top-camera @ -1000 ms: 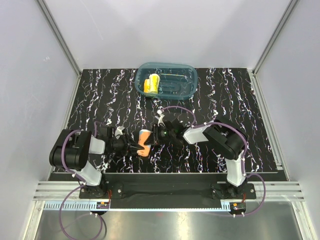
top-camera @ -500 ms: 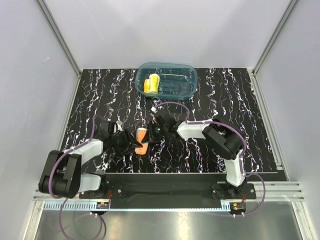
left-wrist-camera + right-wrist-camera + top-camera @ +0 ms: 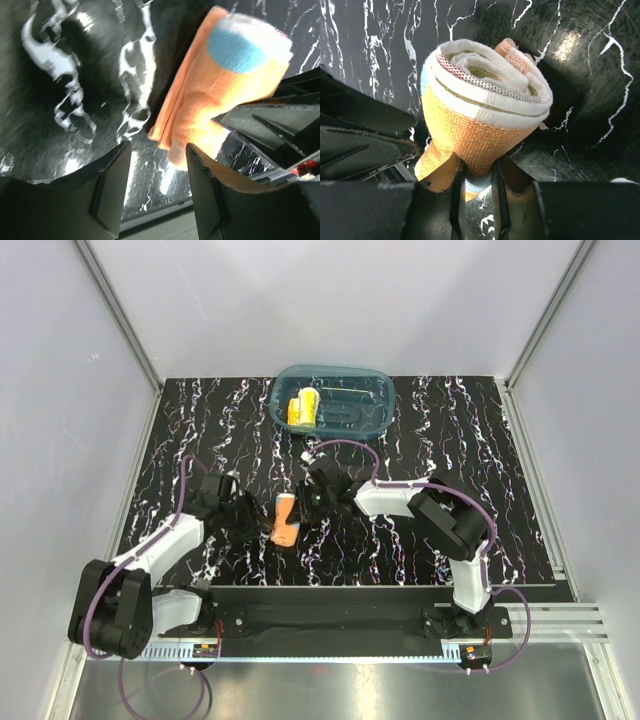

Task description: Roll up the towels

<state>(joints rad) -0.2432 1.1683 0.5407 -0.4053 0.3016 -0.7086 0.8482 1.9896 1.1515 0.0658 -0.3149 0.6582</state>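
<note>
On the counter (image 3: 200,430), far from edges, my right gripper (image 3: 301,507) clamps the orange towel (image 3: 286,522). My left gripper (image 3: 254,521), released, sits beside it, blurred.

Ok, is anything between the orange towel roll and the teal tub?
Nothing visible. The right claw is shut on the orange towel, and only bare table lies between it and the tub. The left claw stands open on the roll's other side, off that path.
</note>
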